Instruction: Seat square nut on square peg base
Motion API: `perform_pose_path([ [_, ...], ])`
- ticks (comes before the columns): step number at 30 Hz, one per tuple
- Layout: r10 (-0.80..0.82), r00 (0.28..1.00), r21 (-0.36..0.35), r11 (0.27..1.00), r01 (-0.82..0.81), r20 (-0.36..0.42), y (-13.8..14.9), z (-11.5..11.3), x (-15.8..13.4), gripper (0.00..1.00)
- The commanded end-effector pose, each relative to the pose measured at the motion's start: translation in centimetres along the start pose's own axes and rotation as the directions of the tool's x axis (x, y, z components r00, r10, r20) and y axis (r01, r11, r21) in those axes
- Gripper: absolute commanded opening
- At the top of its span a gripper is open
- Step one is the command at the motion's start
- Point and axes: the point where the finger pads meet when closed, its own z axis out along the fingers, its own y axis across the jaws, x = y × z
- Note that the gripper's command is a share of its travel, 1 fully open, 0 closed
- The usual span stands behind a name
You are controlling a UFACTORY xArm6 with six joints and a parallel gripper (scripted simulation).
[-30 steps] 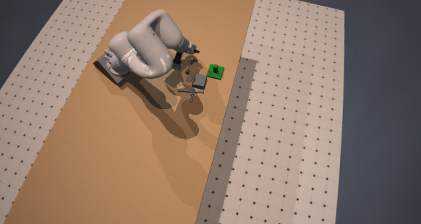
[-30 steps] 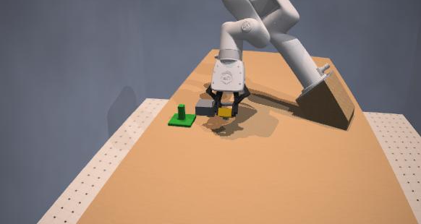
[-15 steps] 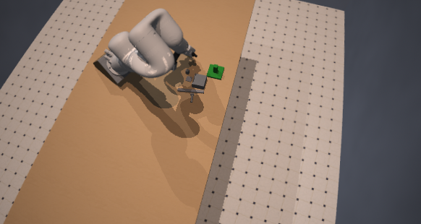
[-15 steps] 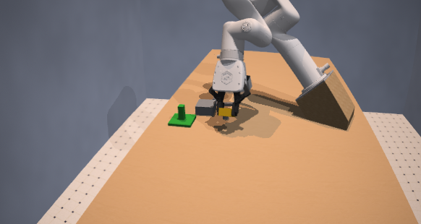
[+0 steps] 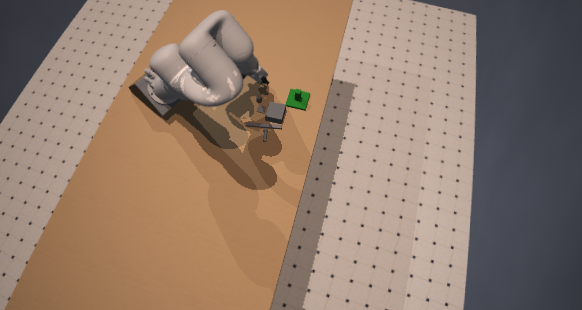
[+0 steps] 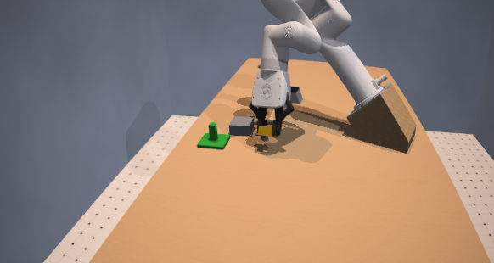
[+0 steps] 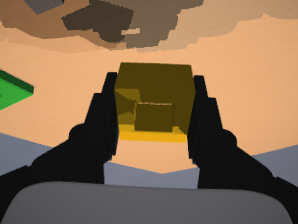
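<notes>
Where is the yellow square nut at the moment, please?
In the exterior view the square nut is held between the gripper's fingers, above the table, just right of the grey block.

Tan table [image 6: 297,205] with green peg base [image 6: 214,142], grey block [image 6: 241,126]

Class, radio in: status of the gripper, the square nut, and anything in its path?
Gripper shut on yellow square nut, lifted off the table. Green peg base not reached. Grey block sits between.

Bare test bench, wooden table [image 5: 150,222], dotted tiled floor [image 5: 400,182], grey backdrop
</notes>
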Motion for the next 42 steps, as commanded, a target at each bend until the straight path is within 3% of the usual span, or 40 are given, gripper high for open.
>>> perform_pose_path([
  [1,0.042,0.999,0.01,0.999,-0.042,-0.011,-0.1,-0.1,0.3,0.0],
  [42,0.434,0.895,0.138,0.897,-0.419,-0.101,-0.6,-1.3,4.3,0.0],
])
